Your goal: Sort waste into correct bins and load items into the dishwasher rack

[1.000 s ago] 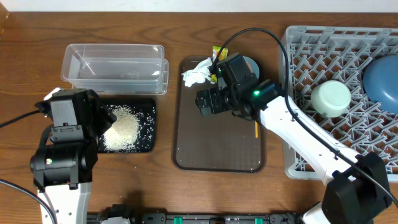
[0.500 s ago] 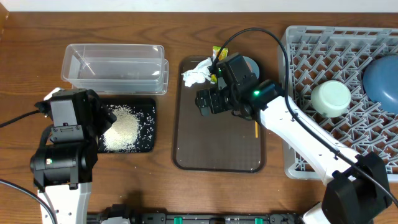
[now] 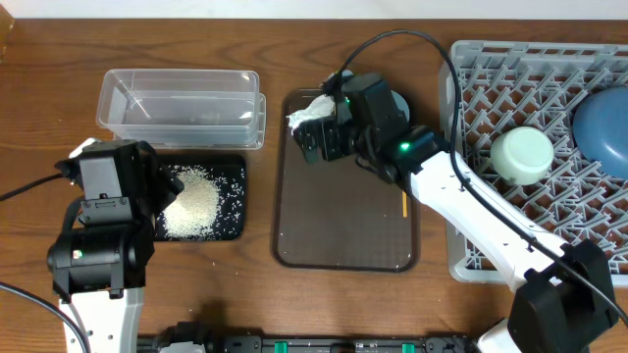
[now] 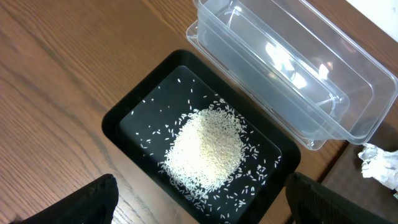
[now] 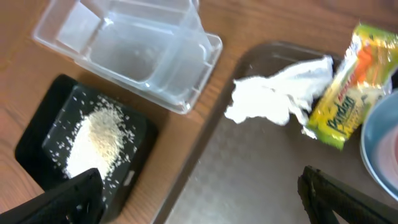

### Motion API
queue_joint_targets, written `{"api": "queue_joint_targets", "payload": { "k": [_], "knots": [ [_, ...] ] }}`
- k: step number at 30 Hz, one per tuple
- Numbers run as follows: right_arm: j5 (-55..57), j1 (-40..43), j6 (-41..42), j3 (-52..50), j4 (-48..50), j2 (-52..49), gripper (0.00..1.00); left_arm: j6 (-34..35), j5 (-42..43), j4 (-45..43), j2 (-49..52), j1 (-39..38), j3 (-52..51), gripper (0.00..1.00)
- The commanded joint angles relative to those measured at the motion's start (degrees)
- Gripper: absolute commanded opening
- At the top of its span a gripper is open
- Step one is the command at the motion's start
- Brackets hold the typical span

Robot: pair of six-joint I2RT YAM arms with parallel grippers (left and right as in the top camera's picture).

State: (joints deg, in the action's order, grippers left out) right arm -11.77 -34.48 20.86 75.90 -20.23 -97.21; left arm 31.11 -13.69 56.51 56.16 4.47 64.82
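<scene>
White and crumpled, the tissue point(image 5: 280, 93) is seen lying on the brown serving tray point(image 3: 343, 235), just ahead of the right gripper point(image 5: 205, 199). That gripper's jaws are spread wide, and nothing is held between them. Touching the tissue on the side away from the clear container point(image 3: 182, 106), the yellow-green snack wrapper point(image 5: 348, 93) is picked out. Next to it, the rim of a light-blue bowl point(image 5: 380, 140) is caught at the right edge of the wrist view. Behind the gripper, alongside its arm, a thin orange stick point(image 3: 404, 204) is spotted on the same tray.

Over on the other side, the left gripper point(image 4: 199, 208) is held wide open too, gripping nothing. The heap of rice point(image 4: 208, 149) is found just ahead of its fingers, piled in the black tray point(image 4: 124, 118) with loose grains scattered around. The clear container is set just beyond that tray.

Well behind the right gripper, the grey rack point(image 3: 589, 78) is seen on the table point(image 3: 39, 98), with a pale mint bowl point(image 3: 522, 155) and the dark-blue plate point(image 3: 603, 127) loaded inside.
</scene>
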Motion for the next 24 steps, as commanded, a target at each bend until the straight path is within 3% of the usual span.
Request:
{"api": "queue_joint_targets", "payload": {
  "k": [1,24],
  "knots": [
    [-0.44,-0.46,0.55,0.09,0.59,0.02,0.99,-0.37,-0.28,0.07,0.0,0.28,0.66,0.88],
    [2.38,-1.33,0.98,0.09,-5.75,0.02,0.99,-0.37,-0.28,0.04,0.0,0.28,0.66,0.88]
  ]
}}
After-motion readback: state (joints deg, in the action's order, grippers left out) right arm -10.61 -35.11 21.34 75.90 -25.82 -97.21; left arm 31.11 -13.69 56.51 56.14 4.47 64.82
